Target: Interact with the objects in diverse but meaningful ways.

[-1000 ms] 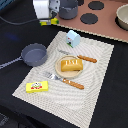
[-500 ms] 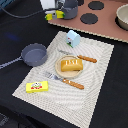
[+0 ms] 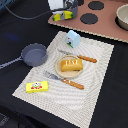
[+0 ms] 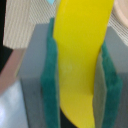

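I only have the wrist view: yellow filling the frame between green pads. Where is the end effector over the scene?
Observer: In the exterior view the end effector is at the far edge of the mat, beside the toy stove, holding the banana.
Operator: What's on the mat?
Observer: A bread loaf on a plate, with a knife and a fork on either side.
Operator: Anything else?
Observer: A frying pan on the exterior view's left, a yellow box, and a pale blue carton.
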